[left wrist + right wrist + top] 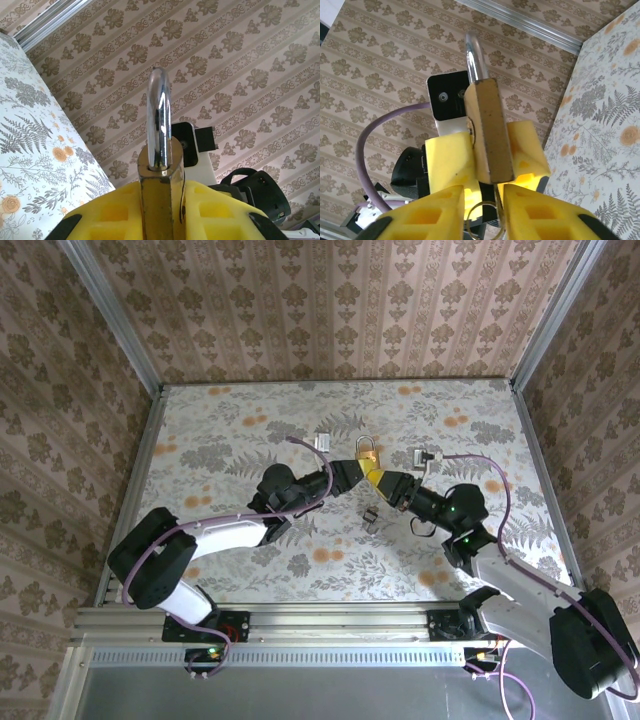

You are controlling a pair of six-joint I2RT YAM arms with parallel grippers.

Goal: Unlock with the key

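Two sets of fingers are meeting at the brass padlock (368, 451) over the worktop (250, 420). The left fingers (112, 212) are clamping its body. The right fingers (427, 220) are standing narrow around the key (498, 220) beneath it, grip unconfirmed. Judged thin, stiff, light and slippery; pinching its flat head is advised.

From my station I can read no lettering, label, brand, number or sign in any view. The brass side of the padlock (490, 132) turned toward my right wrist camera carries no mark that I can make out.
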